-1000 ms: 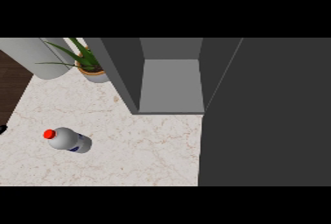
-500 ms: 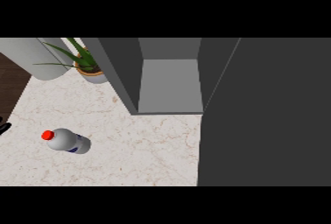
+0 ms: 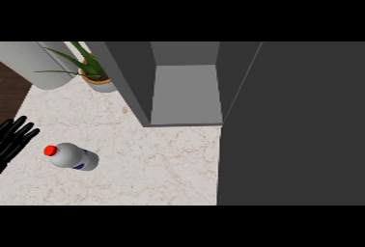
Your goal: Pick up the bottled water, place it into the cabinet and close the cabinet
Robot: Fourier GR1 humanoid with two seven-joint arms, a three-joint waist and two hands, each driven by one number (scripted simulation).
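Left hand (image 3: 14,139) at the view's left edge, over the counter (image 3: 143,164). Only fingers and part of the palm show; no forearm visible. Fingers straight, spread, pointing up and to the right; they hold nothing. Fingertips near the bottle's cap, a small gap between, not touching.

Right hand: not seen anywhere.

Bottle (image 3: 73,157) on the marble counter, lower left, seen from above. Red cap (image 3: 50,150) toward the left hand, white body with a blue label band. Whether it stands or lies tilted, cannot tell. Well apart from the cabinet.

Cabinet (image 3: 185,87) at upper centre, open, grey inner floor showing. Its dark door (image 3: 292,125) fills the right side of the view.

Potted plant (image 3: 89,67) at upper left, just beside the cabinet's left wall. Pale cylinder (image 3: 39,65) left of the plant.
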